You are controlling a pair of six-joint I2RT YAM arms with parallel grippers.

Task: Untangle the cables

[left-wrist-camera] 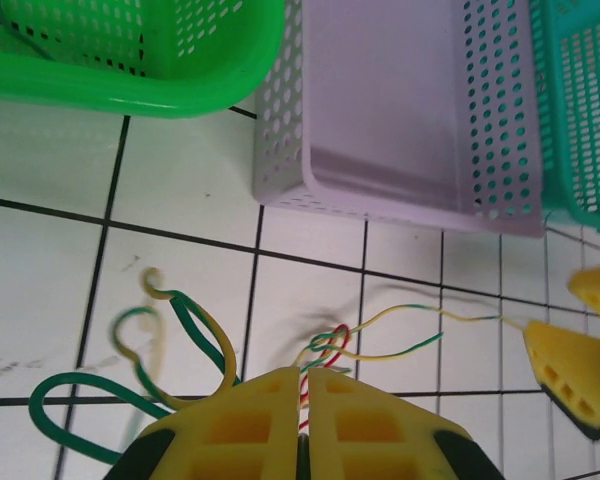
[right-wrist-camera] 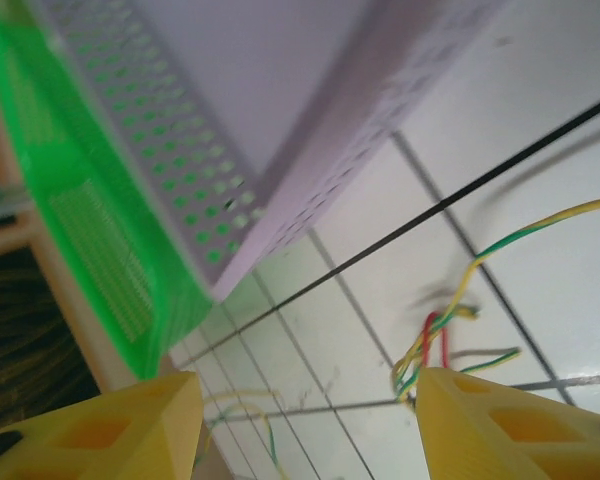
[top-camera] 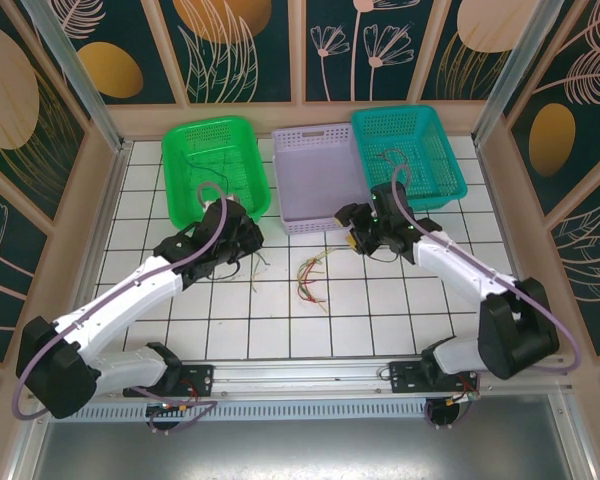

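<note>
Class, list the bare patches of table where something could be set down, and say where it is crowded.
Free: tiles between the cables and the near rail; the strip left of the green basket; the corner right of the teal basket. Crowded: before the lilac basket, where left tool and right tool flank the cables.

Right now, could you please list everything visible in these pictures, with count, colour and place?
green basket: one, bright green, far left of table
lilac basket: one, lilac, far centre, between the other two
teal basket: one, teal, far right
cables: several, green, yellow, red; one bunch on centre tiles, another left of it
table: one, white tiles, black joints
left gripper: one, yellow fingers, shut on cables
right gripper: one, yellow fingers, open, near lilac basket
</note>
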